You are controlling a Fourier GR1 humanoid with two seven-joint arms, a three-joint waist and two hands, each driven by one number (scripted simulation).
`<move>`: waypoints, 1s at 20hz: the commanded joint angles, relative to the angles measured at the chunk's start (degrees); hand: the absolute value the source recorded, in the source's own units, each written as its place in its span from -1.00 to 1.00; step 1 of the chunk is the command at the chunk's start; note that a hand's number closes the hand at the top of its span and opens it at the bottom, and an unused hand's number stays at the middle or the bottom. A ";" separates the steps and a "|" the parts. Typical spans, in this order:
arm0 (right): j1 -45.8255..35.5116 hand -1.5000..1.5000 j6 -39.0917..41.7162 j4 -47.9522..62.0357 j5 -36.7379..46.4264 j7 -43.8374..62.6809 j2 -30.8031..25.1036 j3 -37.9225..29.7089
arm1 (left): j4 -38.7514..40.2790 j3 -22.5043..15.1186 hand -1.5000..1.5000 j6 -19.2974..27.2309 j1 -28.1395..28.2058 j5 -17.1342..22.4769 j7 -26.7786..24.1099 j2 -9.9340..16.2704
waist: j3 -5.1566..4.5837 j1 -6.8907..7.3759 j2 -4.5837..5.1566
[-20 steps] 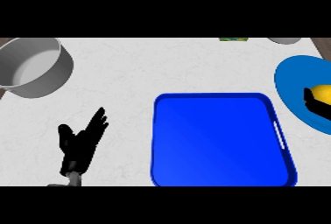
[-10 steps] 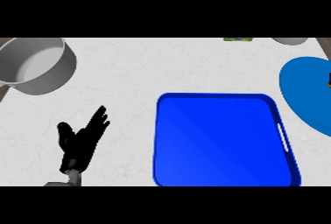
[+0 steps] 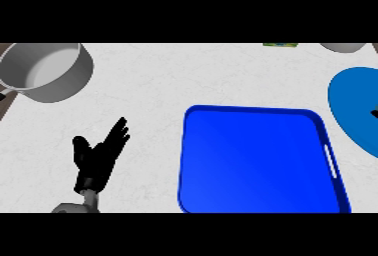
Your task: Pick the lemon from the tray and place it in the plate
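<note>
The blue tray [image 3: 258, 160] lies at the centre right of the counter with nothing in it. Cut by the right edge is the blue plate [image 3: 351, 105], and the part of it that shows is bare. No lemon is visible anywhere. A small black sliver of my right hand [image 3: 374, 113] shows at the right edge over the plate. My left hand [image 3: 100, 157] rests open at the lower left, fingers up, well left of the tray.
A grey pot [image 3: 44, 70] stands at the upper left. Part of a grey bowl [image 3: 343, 47] and a small green item [image 3: 280, 45] sit at the counter's far edge.
One second ago my right hand held the lemon over the plate at the right edge. Both have since slid out past that edge, and the plate now shows less. The left hand is unmoved.
</note>
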 commanded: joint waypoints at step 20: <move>5.29 -1.00 31.61 9.48 -17.95 -18.54 -8.50 -16.05 | 0.91 3.00 0.00 -0.25 0.27 0.88 0.90 1.41 | 0.01 -2.17 -0.62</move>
